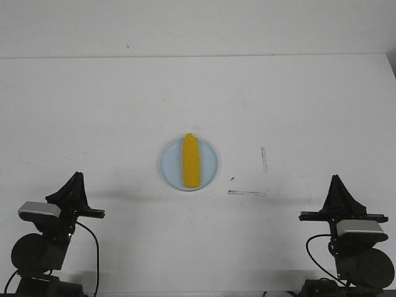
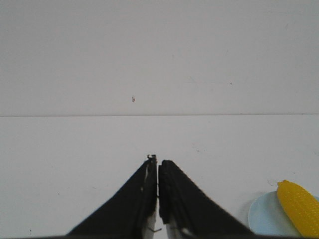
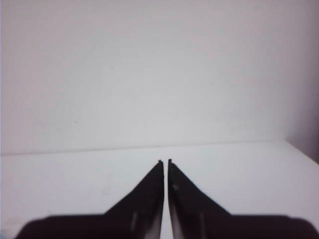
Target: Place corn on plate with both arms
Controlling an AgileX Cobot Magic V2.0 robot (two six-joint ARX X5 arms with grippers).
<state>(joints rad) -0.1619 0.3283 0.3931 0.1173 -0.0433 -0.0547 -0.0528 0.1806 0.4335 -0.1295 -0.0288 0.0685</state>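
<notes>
The yellow-orange corn [image 1: 191,161] lies lengthwise on the pale blue plate [image 1: 210,162] at the middle of the white table, its tapered tip pointing away from me. In the left wrist view the corn [image 2: 299,206] and a part of the plate [image 2: 266,216] show at the edge. My left gripper [image 1: 77,177] is shut and empty, near the table's front left, well apart from the plate; its jaws [image 2: 158,160] are pressed together. My right gripper [image 1: 336,180] is shut and empty at the front right [image 3: 164,161]; the corn is out of its wrist view, and only a sliver of the plate shows at the lower left corner.
Two short strips of tape [image 1: 247,193] [image 1: 264,159] lie on the table to the right of the plate. The table's far edge [image 1: 198,56] meets a white wall. The table's right edge [image 1: 391,62] shows at the far right.
</notes>
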